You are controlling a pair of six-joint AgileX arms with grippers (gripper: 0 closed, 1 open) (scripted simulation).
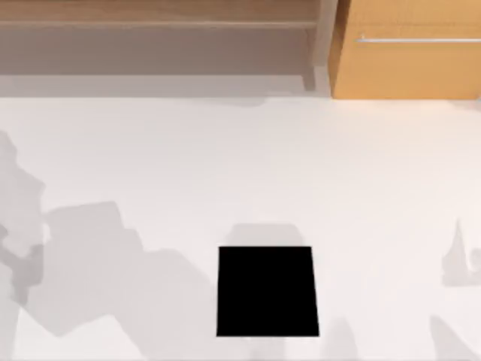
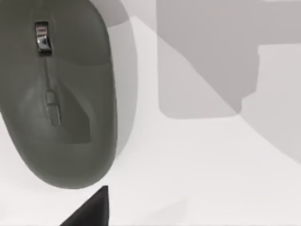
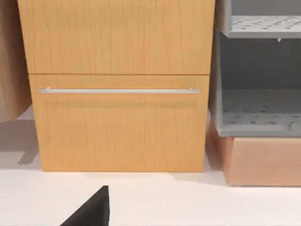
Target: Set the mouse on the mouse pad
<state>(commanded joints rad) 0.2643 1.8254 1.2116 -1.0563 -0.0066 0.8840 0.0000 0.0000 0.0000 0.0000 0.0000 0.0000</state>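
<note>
The mouse [image 2: 59, 99] is a dull grey rounded oblong with a scroll wheel, lying on the white table close below my left wrist camera. A black part of my left gripper [image 2: 89, 212] shows beside the mouse's rounded end, apart from it. The mouse pad [image 1: 267, 291] is a flat black near-square at the table's front edge, slightly right of centre in the top view. Nothing lies on the pad. A black part of my right gripper [image 3: 89, 212] hangs over the table, facing a wooden cabinet.
A wooden drawer cabinet [image 1: 409, 49] with a metal handle [image 3: 117, 90] stands at the back right. Beside it is a grey shelf unit [image 3: 258, 70]. A long wooden shelf [image 1: 158, 34] runs along the back left. Arm shadows fall on the table's left side.
</note>
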